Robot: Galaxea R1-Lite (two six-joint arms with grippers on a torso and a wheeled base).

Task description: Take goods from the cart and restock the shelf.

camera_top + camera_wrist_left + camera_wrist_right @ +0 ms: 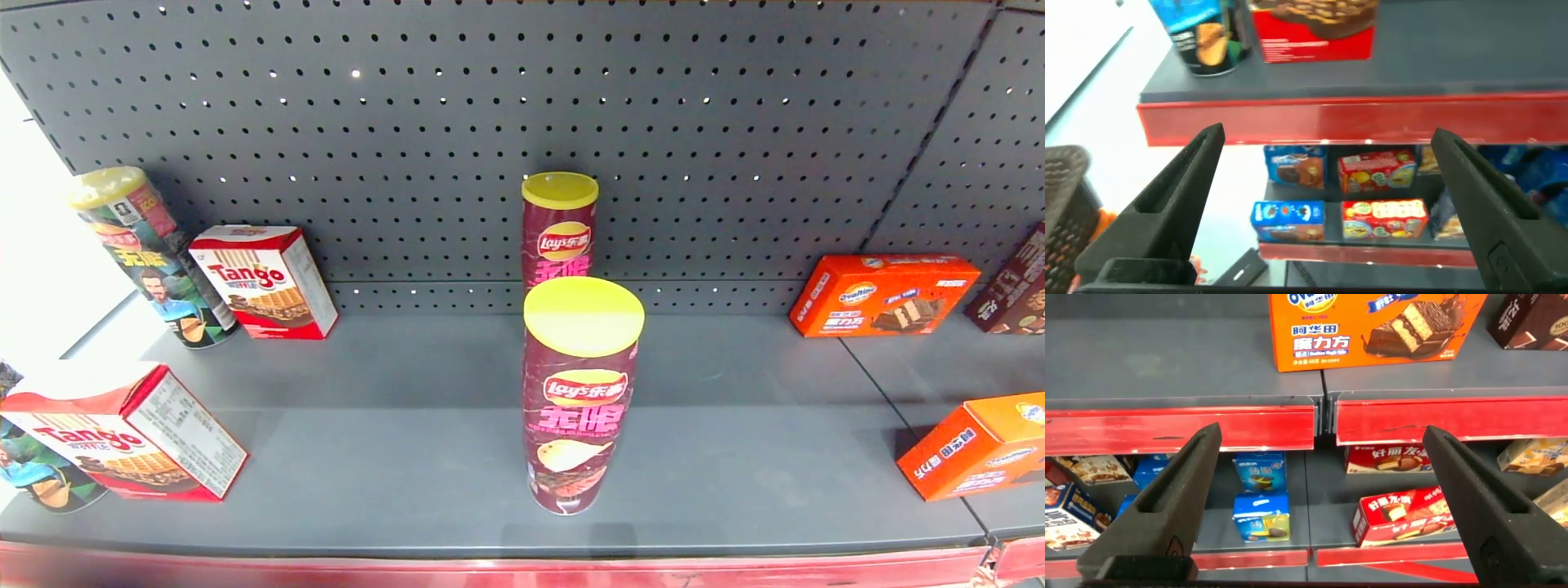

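Front maroon cardboard crisp tube with yellow plastic lid (pixel 580 408) stands upright near the front lip of the grey metal shelf (pixel 392 457). Long axis vertical, lid up, printed face toward the aisle. Second matching maroon tube (pixel 559 229) directly behind it, against the grey pegboard (pixel 408 122), same posture. Red-and-white card wafer box (pixel 265 282) well to the front tube's left, orange card chocolate box (pixel 882 294) well to its right.

Left gripper (pixel 1327 137) and right gripper (pixel 1323 434) hang lower than the tube's shelf, out in front of its red edge strip (pixel 1347 118). Both have fingers spread wide with nothing between them.

Judgement: fetch step in hand. The next move calls for turning to the cart and closing on another item. Dark mesh (pixel 1061 188) beside the left gripper may be the cart, hard to tell.
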